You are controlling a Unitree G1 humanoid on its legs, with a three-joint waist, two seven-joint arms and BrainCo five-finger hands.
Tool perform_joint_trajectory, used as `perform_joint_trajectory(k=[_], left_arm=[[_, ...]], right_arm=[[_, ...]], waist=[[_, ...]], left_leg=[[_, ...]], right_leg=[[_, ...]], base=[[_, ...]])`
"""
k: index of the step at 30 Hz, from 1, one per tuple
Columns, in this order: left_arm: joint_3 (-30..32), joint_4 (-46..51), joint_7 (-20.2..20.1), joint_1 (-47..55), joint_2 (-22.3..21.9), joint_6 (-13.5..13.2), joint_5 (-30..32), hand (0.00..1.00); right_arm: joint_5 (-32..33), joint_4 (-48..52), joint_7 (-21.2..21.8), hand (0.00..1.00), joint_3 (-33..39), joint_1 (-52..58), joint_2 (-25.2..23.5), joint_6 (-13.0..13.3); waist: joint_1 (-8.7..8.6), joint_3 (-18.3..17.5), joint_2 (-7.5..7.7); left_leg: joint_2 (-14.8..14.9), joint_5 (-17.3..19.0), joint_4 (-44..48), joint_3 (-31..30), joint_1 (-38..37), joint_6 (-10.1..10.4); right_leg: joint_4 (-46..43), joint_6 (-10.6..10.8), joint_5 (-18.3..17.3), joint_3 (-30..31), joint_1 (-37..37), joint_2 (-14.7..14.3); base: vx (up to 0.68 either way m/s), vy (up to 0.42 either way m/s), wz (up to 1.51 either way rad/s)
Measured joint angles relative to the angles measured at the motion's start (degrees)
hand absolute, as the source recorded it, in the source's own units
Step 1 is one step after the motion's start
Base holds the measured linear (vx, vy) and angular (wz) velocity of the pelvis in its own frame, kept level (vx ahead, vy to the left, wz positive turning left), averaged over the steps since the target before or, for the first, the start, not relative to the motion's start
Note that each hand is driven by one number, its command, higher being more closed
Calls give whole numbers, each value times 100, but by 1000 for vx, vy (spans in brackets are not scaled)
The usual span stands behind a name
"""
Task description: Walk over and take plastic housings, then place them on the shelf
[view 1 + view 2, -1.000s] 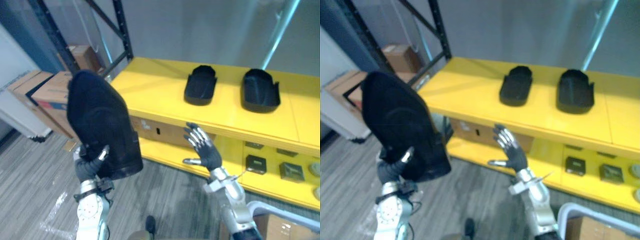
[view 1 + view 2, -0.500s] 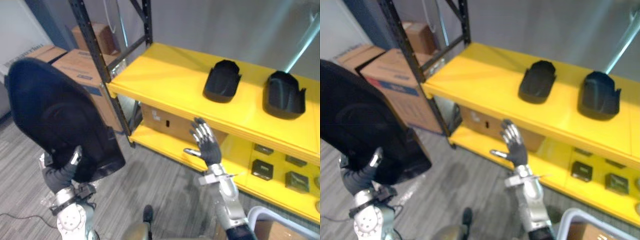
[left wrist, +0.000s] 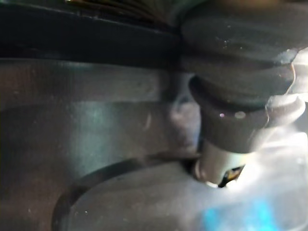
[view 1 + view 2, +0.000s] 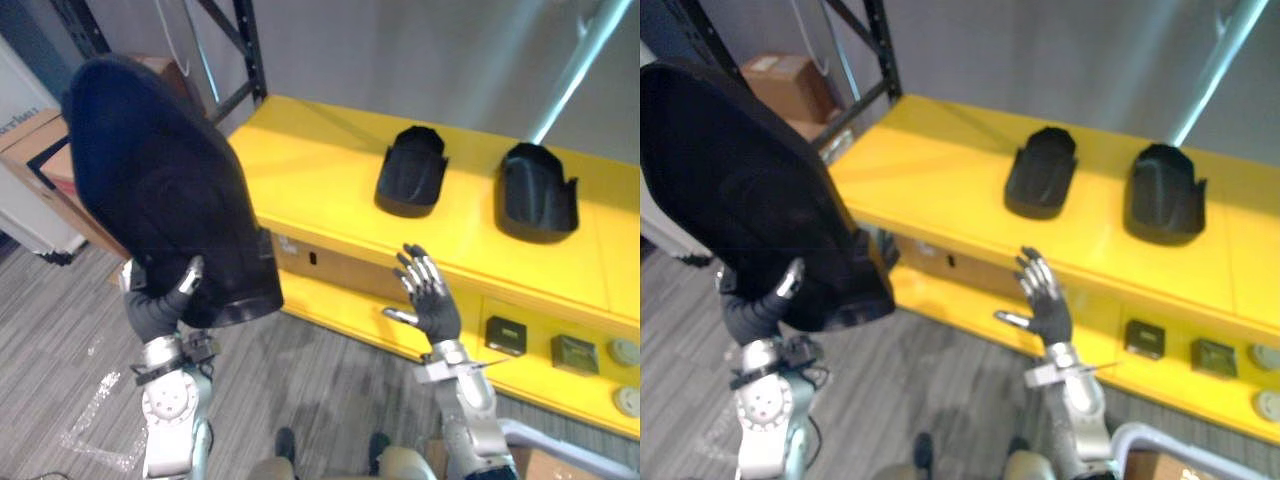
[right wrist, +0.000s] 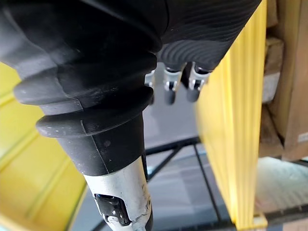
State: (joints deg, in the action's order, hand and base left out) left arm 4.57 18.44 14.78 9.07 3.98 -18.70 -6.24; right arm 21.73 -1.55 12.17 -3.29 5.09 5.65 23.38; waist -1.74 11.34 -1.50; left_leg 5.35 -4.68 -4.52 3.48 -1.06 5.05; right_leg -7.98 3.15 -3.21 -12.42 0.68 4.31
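Camera shifts; left hand (image 4: pixel 155 308) still grips the housing (image 4: pixel 160 185).
Clear the shelf (image 4: pixel 310 190) lip before lowering; right hand (image 4: pixel 432 305) spread.

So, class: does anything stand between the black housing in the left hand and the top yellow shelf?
Nothing visible does. The housing in the left hand is held beside the shelf's bare left end; two placed housings sit further right.

Swung back toward the yellow metal shelf (image 4: pixel 320 190) with the big black domed plastic housing (image 4: pixel 165 180).
Half a second ago held left of the black upright post (image 4: pixel 245 55); now lifted higher in the left hand (image 4: pixel 158 308), overlapping the shelf's left corner.
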Motion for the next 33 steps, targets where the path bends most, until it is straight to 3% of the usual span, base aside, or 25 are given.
perform_joint_trajectory(k=[2, 5, 6, 7, 8, 10, 13, 15, 16, 17, 18, 19, 20, 22, 25, 27, 30, 31, 32, 33], left_arm=[[-155, 0, -102, 3, 1, 2, -4, 100], [-221, -3, -136, 37, 12, -4, -17, 100], [-288, -14, -27, 57, 1, -24, -17, 100], [-320, -39, 18, 53, 5, -29, -20, 100], [-377, -66, 81, 82, -44, -28, -28, 100], [-417, -108, 134, 182, -128, -30, -29, 100], [-446, -176, 143, 178, -101, -65, -12, 100], [-448, -186, 138, 140, -102, -91, -13, 100], [-447, -191, 136, 110, -106, -102, -15, 100], [-385, -195, 136, 110, -85, -143, -22, 100], [-314, -211, 138, 105, -49, -145, -24, 100], [-240, -264, 173, 59, 52, -117, -44, 100], [-173, -303, 236, -67, 124, -53, -55, 100], [-15, -305, 334, -112, 248, 75, -40, 100], [275, -268, 604, -165, 382, 328, 6, 100], [538, -217, 598, -275, 431, 664, 3, 100], [867, -224, 597, -211, 410, 929, 4, 100], [1006, -228, 602, -229, 408, 1070, 40, 100], [1186, -286, 597, -275, 424, 1203, 124, 100], [1283, -335, 591, -294, 433, 1241, 156, 100]], right_arm=[[-48, 18, -117, 0, 171, 0, 1, 2], [-69, 152, -219, 0, 290, 70, 2, 53], [-226, 370, -264, 0, 288, 243, -5, 120], [-264, 435, -292, 0, 279, 333, -19, 160], [-375, 647, -354, 0, 271, 535, -13, 182], [-549, 830, -369, 0, 266, 647, -54, 340], [-601, 1048, -532, 0, 308, 578, -47, 608], [-704, 1052, -715, 0, 342, 498, -15, 704], [-728, 1041, -831, 0, 442, 456, 47, 752], [-837, 957, -987, 0, 529, 361, 119, 789], [-905, 871, -1062, 0, 539, 298, 73, 799], [-936, 738, -1158, 0, 533, 237, -4, 812], [-953, 619, -1212, 0, 529, 155, -49, 840], [-920, 495, -1208, 0, 513, -72, -186, 887], [-1027, 517, -1342, 0, 426, -268, -276, 1066], [-1255, 534, -1668, 0, 342, -275, -318, 1010], [-1854, 614, -2135, 0, 287, -265, -357, 999], [-2263, 765, -2443, 0, 351, -209, -336, 958], [-2787, 1062, -2752, 0, 550, -101, -274, 885], [-2950, 1151, -2838, 0, 623, -80, -228, 873]], waist=[[-25, 0, 0], [-29, 4, 8], [-54, 50, -65], [-80, 54, -61], [-88, 70, -91], [-81, 71, -138], [-78, 2, -89], [-80, -29, -41], [-74, -65, -101], [-29, -104, -150], [-13, -147, -82], [-54, -258, 149], [-41, -259, 255], [20, -275, 300], [65, -295, 260], [89, -354, 343], [86, -375, 379], [55, -372, 361], [-2, -375, 239], [-24, -378, 200]], left_leg=[[19, 33, 1, 217, -48, 34], [87, 774, 918, 572, 20, 5], [259, 1322, 2246, 664, 360, -52], [353, 1399, 3008, 680, 653, -131], [589, 1285, 4369, 640, 1165, -273], [846, 1260, 5177, 649, 1451, -313], [703, 1463, 3904, 664, 1376, -472], [550, 1359, 2906, 511, 1381, -326], [509, 1188, 2270, 334, 1301, -208], [443, 500, 2058, 247, 1195, 40], [376, 484, 2114, 276, 1176, 188], [164, 569, 2114, 417, 1191, 52], [119, 600, 2065, 551, 1149, -7], [177, 593, 1800, 872, 885, -58], [229, 620, 1442, 1332, 455, -139], [249, 626, 1320, 1602, 451, -147], [258, 614, 1273, 1895, 438, -132], [259, 588, 1237, 1938, 422, -95], [260, 504, 1111, 1989, 392, -66], [258, 470, 1049, 2034, 361, -56]], right_leg=[[61, -5, -4, 9, -79, 3], [-94, -46, -290, 244, -206, -20], [-332, -103, -649, 411, -281, -32], [-476, -119, -764, 458, -281, -31], [-672, -209, -922, 537, -379, -60], [-694, -216, -1037, 669, -648, -102], [-801, -72, -1206, 997, -798, 189], [-865, 146, -1239, 1112, -793, 434], [-846, 275, -1261, 1225, -840, 490], [-795, 423, -1293, 1347, -886, 565], [-779, 490, -1293, 1440, -897, 657], [-676, 583, -1116, 1441, -865, 906], [-596, 565, -806, 1397, -807, 986], [-537, 639, -246, 1284, -660, 1008], [-245, 558, 359, 569, -657, 1064], [25, 512, 524, 308, -583, 1069], [262, 500, 554, 268, -472, 1062], [371, 500, 554, 202, -487, 1054], [459, 500, 553, 128, -476, 1031], [490, 500, 553, 135, -472, 1026]], base=[[135, 3, -1], [133, 17, -44], [81, 11, -46], [47, 18, -44], [36, 20, -35], [166, 71, -58], [247, 174, -57], [302, 287, -36], [298, 415, -42], [345, 496, -51], [266, 397, -38], [223, 311, -23], [212, 286, -24], [150, 243, -65], [105, 219, -89], [17, 103, -63], [-38, 18, -59], [-77, -62, -31], [-76, -74, -24], [-68, -79, -30]])
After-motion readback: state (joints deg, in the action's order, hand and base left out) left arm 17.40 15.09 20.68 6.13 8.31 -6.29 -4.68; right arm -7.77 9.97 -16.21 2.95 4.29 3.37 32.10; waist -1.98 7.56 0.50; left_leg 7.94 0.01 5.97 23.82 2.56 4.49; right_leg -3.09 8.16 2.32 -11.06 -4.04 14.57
